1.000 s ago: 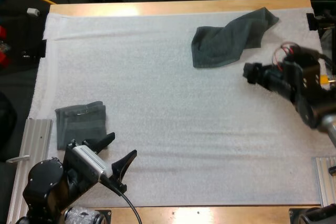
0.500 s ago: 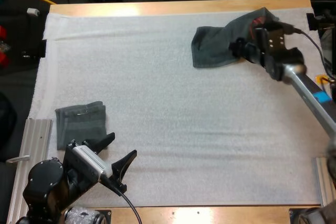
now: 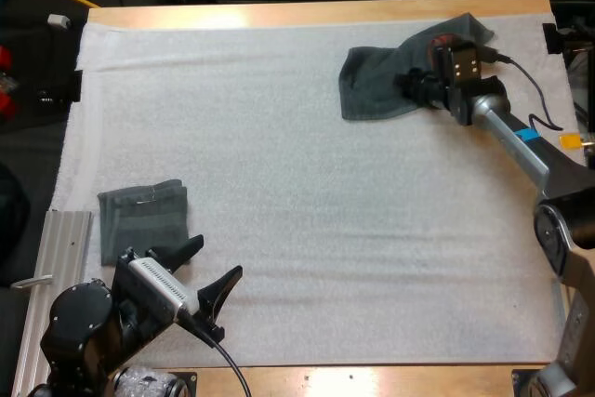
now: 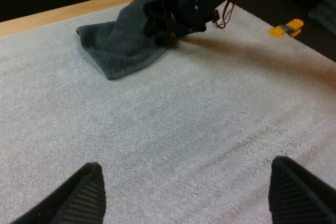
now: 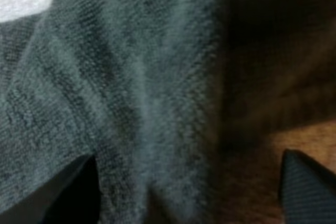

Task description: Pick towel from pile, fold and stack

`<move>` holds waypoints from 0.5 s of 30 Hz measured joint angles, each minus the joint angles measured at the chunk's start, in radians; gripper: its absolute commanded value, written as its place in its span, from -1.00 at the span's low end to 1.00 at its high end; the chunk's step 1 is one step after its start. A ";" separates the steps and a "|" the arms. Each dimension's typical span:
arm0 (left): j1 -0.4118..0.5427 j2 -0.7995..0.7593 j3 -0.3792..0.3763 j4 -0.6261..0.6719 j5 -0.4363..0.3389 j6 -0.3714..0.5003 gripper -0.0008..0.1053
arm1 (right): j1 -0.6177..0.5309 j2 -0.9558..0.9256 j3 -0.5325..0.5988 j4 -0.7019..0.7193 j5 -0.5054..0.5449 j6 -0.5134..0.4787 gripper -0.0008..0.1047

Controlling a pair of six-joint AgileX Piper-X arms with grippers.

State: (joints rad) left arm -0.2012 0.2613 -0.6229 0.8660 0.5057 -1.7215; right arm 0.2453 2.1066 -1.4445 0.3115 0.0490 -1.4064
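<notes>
High view: the crumpled towel (image 3: 386,76) lies toward 1 o'clock on the white mat (image 3: 307,192), with one corner trailing toward the far edge of the wooden surface (image 3: 279,14). The right pincer (image 3: 409,84) is down at the towel's 3 o'clock side. In the right wrist view its fingers (image 5: 79,179) stand wide apart, with dark terry cloth close between and beyond them. They seem to press on nothing, so I read it as open and poised over a fold. Coming in on a raised ridge of cloth rather than a flat patch gives the fingers something to close around.

The folded towel (image 3: 144,220) sits at 8 o'clock on the mat, well apart from the crumpled one, and probably marks where the stack goes. The left pincer (image 3: 216,259) hovers near 7 o'clock, just beside the folded towel, with its fingers spread and clear of anything. In the left wrist view there is bare mat between them, and the right pincer is across the mat at the crumpled towel. It is likely parked high and back to leave the middle of the mat free for spreading and folding.

The step in hand looks like the pick, with folding and stacking not yet begun. The risk is pinching a thick bunch, which would lift as a lump and be hard to lay flat.
</notes>
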 measured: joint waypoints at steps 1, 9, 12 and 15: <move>0.000 0.000 0.000 0.000 0.000 0.000 0.21 | 0.000 0.005 0.000 -0.005 -0.004 0.000 0.12; 0.000 0.000 0.000 0.000 0.000 0.000 0.21 | 0.002 0.018 -0.006 -0.024 -0.049 0.028 -0.46; 0.000 0.000 0.000 0.000 0.000 0.000 0.21 | 0.002 0.022 -0.008 -0.024 -0.099 0.035 -0.96; 0.000 0.000 0.000 0.000 0.000 0.000 0.21 | 0.002 0.020 -0.008 -0.021 -0.143 0.037 -0.99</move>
State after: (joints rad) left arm -0.2012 0.2613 -0.6229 0.8660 0.5057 -1.7215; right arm 0.2477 2.1264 -1.4521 0.2909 -0.0943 -1.3693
